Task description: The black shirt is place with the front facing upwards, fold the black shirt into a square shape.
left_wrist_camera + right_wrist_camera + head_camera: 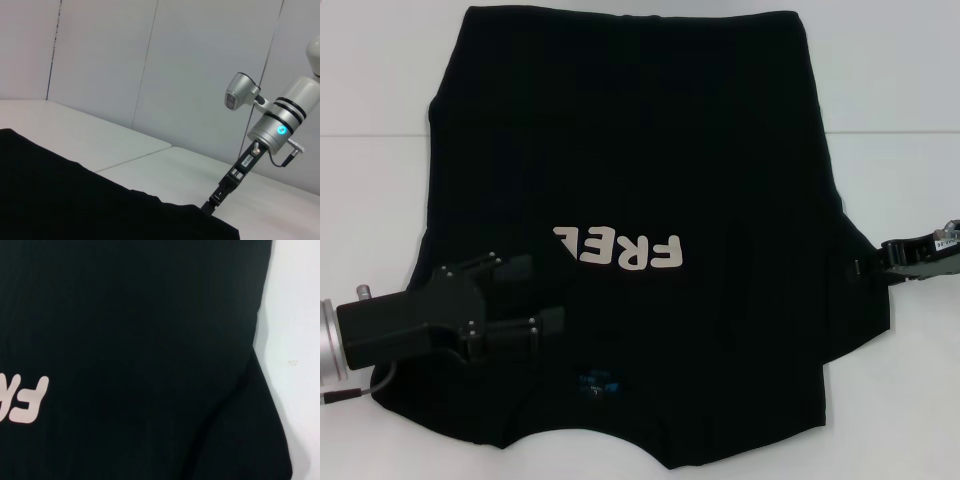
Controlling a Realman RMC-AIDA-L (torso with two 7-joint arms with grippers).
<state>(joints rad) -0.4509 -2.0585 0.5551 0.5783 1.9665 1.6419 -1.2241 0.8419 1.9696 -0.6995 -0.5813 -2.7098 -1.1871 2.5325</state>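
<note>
Black shirt, front up, one side folded over.

I see the large plain black soft cloth T-shirt [630, 200] lying flat on the white table, collar toward me, hem at the far edge. Its white block letters read "FRE", the rest covered where the left side lies folded inward. A small blue neck label sits near the collar. The right sleeve spreads outward.

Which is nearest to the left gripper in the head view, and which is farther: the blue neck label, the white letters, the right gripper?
From the left gripper:
1. Blue neck label, on the black shirt, toward the robot.
2. White letters, mid-shirt; too close to the label to rank firmly.
3. Right gripper, at the shirt's opposite edge.
</note>
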